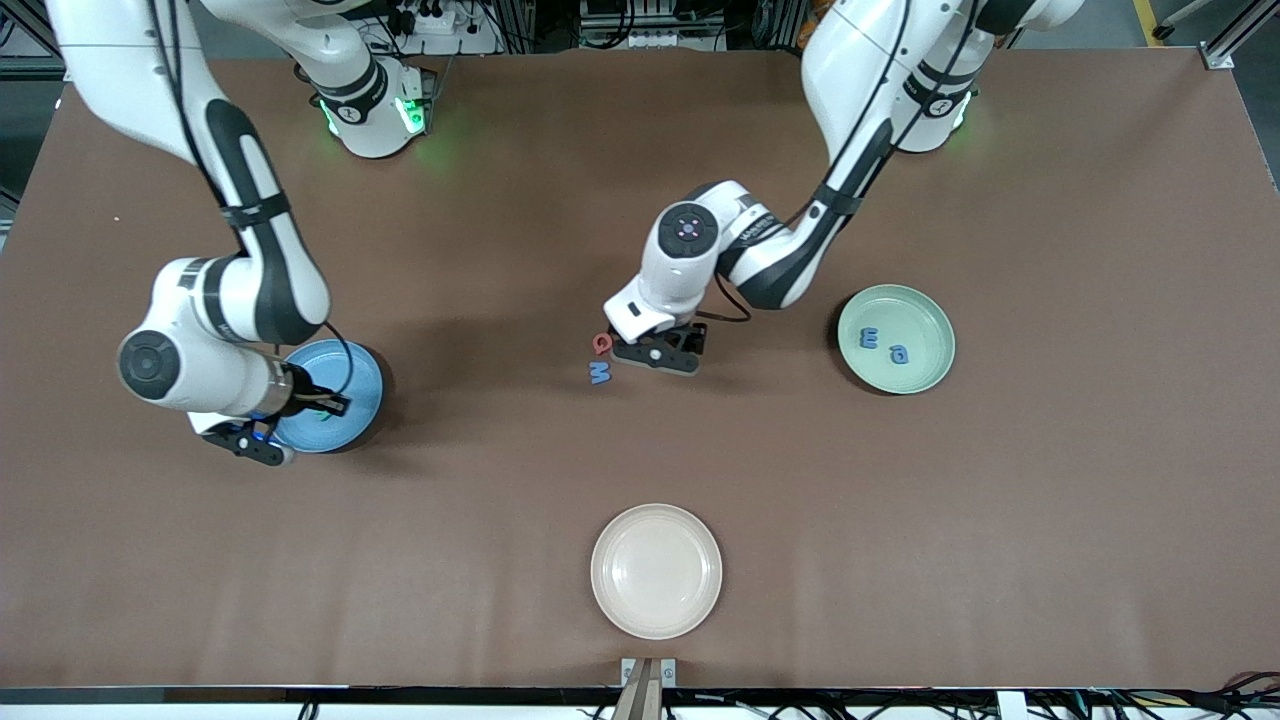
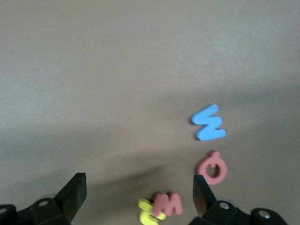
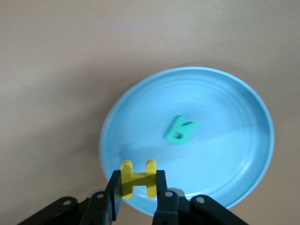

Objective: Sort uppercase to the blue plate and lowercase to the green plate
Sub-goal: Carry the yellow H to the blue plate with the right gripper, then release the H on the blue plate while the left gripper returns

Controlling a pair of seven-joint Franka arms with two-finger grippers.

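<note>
The right gripper (image 3: 136, 194) pinched the yellow H (image 3: 137, 178) over the blue plate's (image 3: 243, 154) rim, the teal R (image 3: 179, 130) already inside. Released there, the H might catch the rim and tumble out. The left gripper (image 2: 137, 192), jaws spread, hung over the red m (image 2: 168, 203); Q (image 1: 601, 344) and M (image 1: 599, 373) lay beside.

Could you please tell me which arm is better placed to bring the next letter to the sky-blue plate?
Right. Its tool is shut on the yellow foam H over the round sky-blue plate, where the teal foam letter lies. The left tool hangs open over the loose letters, holding nothing.
</note>
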